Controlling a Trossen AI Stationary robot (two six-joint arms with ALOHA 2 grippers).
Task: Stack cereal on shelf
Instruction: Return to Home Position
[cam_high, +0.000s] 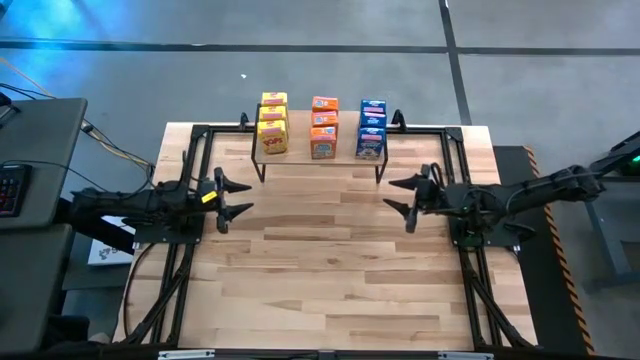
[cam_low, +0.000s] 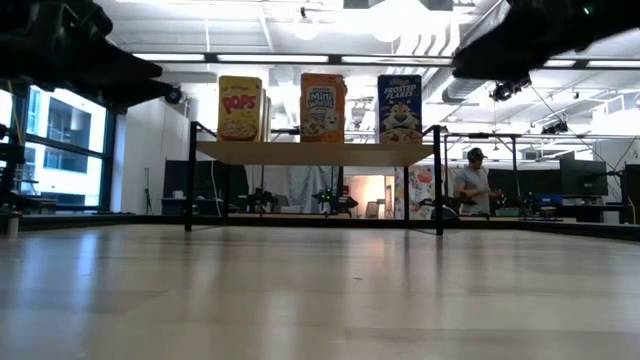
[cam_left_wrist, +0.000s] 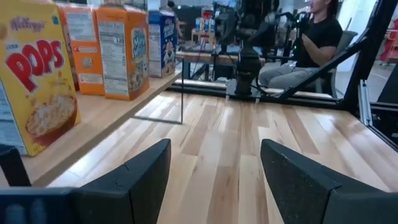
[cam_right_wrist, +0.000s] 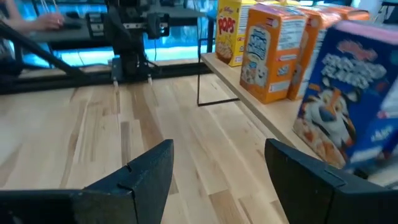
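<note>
The left gripper hangs over the left side of the table, its fingers spread wide and empty. The right gripper faces it from the right, equally parted and empty. Beyond both, the shelf carries the cereal in three rows: yellow boxes, orange boxes and blue boxes, seemingly three per row.

I see both arms reaching level toward each other, left end effector and right end effector facing, fingers spread wide.
</note>
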